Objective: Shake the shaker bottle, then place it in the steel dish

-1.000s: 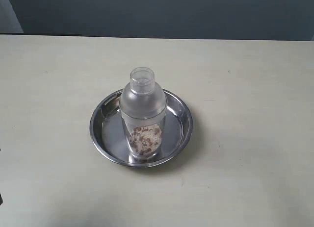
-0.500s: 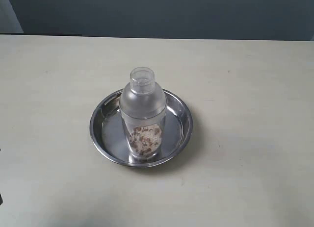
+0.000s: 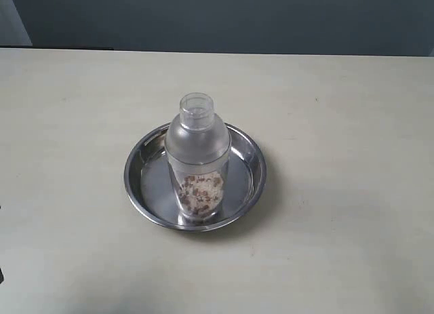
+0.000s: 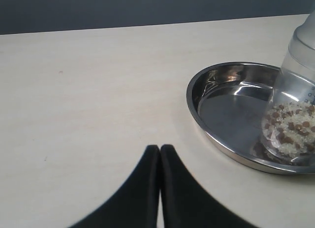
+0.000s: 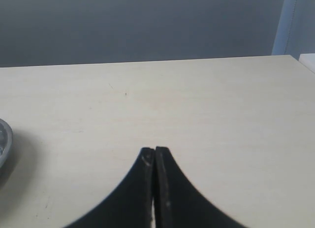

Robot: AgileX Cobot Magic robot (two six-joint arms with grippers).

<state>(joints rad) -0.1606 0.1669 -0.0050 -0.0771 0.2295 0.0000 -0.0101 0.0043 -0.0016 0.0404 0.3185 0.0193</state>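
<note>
The shaker bottle (image 3: 197, 161) stands upright inside the steel dish (image 3: 144, 166), near its front rim, with brownish-white granules at its bottom. Neither gripper shows in the exterior view. In the left wrist view my left gripper (image 4: 160, 148) is shut and empty, off to the side of the steel dish (image 4: 216, 102); the shaker bottle (image 4: 295, 110) is cut off by the frame edge. My right gripper (image 5: 154, 150) is shut on nothing above bare table, with only a sliver of the steel dish (image 5: 3, 144) at the frame edge.
The pale tabletop (image 3: 339, 110) stretches all around the dish. A dark wall (image 3: 224, 19) runs behind the table's far edge. A light vertical strip (image 5: 291, 22) stands past the table's far corner in the right wrist view.
</note>
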